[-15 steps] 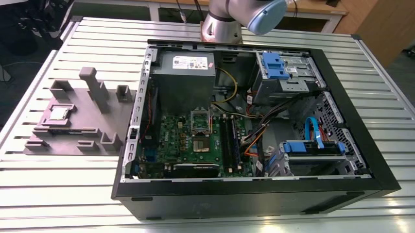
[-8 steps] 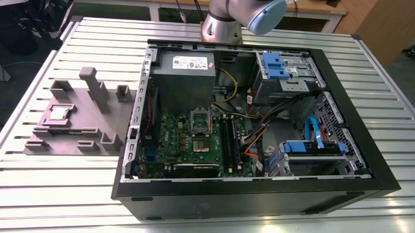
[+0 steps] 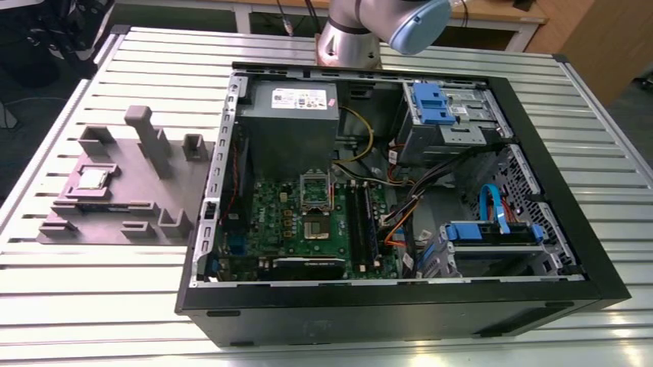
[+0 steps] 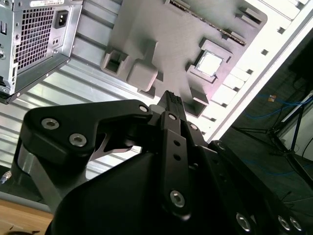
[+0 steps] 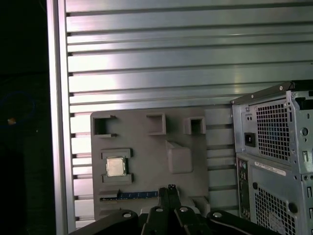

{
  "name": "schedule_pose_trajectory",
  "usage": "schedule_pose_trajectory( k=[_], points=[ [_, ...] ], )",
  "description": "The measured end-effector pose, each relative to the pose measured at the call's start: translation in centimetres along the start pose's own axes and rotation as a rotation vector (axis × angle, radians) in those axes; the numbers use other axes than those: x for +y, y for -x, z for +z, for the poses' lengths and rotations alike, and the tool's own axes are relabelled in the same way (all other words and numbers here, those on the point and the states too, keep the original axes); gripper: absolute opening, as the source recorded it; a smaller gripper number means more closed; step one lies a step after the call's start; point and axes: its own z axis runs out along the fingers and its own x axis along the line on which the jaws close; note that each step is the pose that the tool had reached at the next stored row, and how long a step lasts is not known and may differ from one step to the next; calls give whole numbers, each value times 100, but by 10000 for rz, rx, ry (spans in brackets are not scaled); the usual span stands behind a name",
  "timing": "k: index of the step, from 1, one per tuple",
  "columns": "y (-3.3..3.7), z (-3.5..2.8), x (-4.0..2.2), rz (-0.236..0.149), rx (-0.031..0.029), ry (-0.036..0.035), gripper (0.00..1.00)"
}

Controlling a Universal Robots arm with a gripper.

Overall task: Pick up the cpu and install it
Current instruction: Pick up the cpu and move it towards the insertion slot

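Observation:
The cpu (image 3: 95, 178) is a small silvery square lying flat in a recess of the grey fixture block (image 3: 112, 206), on the table at the exterior view's left of the open computer case (image 3: 408, 306). Both wrist views look down on it from well above: the cpu (image 5: 116, 167) (image 4: 209, 63) lies far below my gripper (image 5: 169, 190) (image 4: 170, 99). The black fingers stand together, shut, with nothing between them. Inside the case, the green motherboard (image 3: 275, 202) carries the socket (image 3: 315, 227), with its silver frame (image 3: 314, 189) swung up.
The fixture block has several upright posts (image 3: 140, 126) around the cpu. The slatted metal table (image 3: 102, 306) runs round the case. The arm's joint (image 3: 414, 23) hangs above the case's far side. The power supply (image 3: 287, 115), cables and blue drive brackets (image 3: 490, 229) fill the case.

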Motion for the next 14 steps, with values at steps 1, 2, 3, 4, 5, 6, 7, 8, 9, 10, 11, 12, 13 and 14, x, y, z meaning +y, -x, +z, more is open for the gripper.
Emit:
schedule_pose_trajectory(
  k=[1,2,3,4,5,6,7,8,9,10,11,12,13,14],
  points=[
    [-7,0,0,2,40,-3,10],
    [-11,1,0,2,97,-8,10],
    [-14,5,0,-35,144,-10,10],
    [-14,9,0,-134,171,-11,10],
    [-14,15,-1,-268,191,-11,10],
    [-14,20,-1,-395,211,-11,10],
    [-17,27,-2,-476,223,-9,10],
    [-17,28,-2,-495,232,-12,10],
    [-17,28,-2,-497,232,-11,10],
    [-17,28,-2,-498,233,-11,10],
    [-17,29,-2,-505,234,-11,10],
    [-17,30,-2,-512,235,-11,10],
    [-17,29,-2,-512,236,-11,10],
    [-19,30,-2,-513,235,-10,10]
  ],
)
